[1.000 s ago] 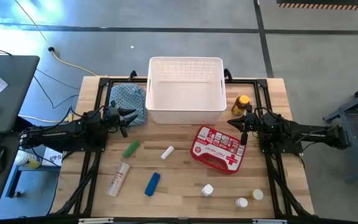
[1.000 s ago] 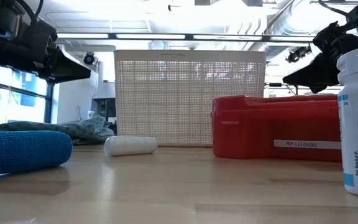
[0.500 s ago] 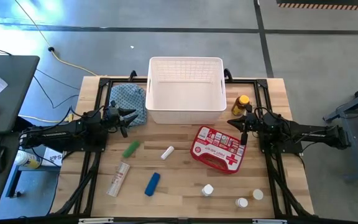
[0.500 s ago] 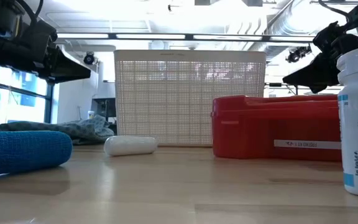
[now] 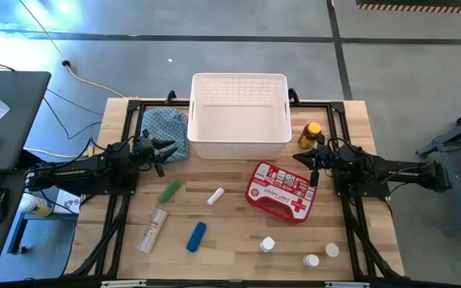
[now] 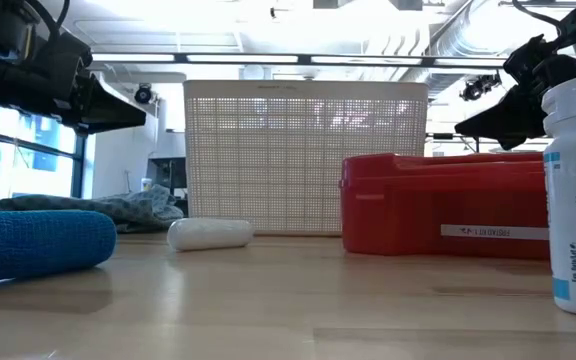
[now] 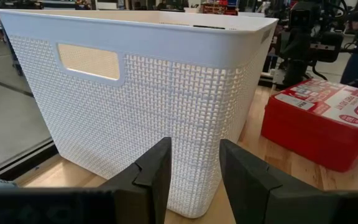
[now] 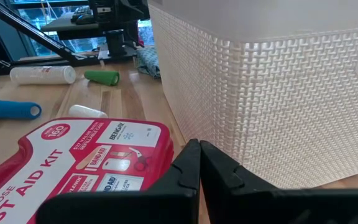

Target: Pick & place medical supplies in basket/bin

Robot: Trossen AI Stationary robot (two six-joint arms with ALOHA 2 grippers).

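The white slotted basket (image 5: 239, 116) stands at the table's far middle. In front of it, toward the right, lies the red first-aid case (image 5: 278, 192); the amber yellow-capped bottle (image 5: 310, 134) stands right of the basket. A green tube (image 5: 168, 192), a small white tube (image 5: 215, 196), a long pale tube (image 5: 152, 230) and a blue tube (image 5: 196, 237) lie left of centre. Three white pill bottles (image 5: 311, 260) stand near the front right. My left gripper (image 5: 166, 148) hovers open beside the basket's left wall (image 7: 135, 106). My right gripper (image 5: 301, 158) hovers shut above the case's far edge (image 8: 104, 140).
A blue patterned cloth (image 5: 165, 132) lies bunched left of the basket, just beyond my left gripper. Black frame rails run along the table's sides. Bare wood shows between the tubes and the case (image 5: 230, 232). A desk with a mouse stands off the left edge.
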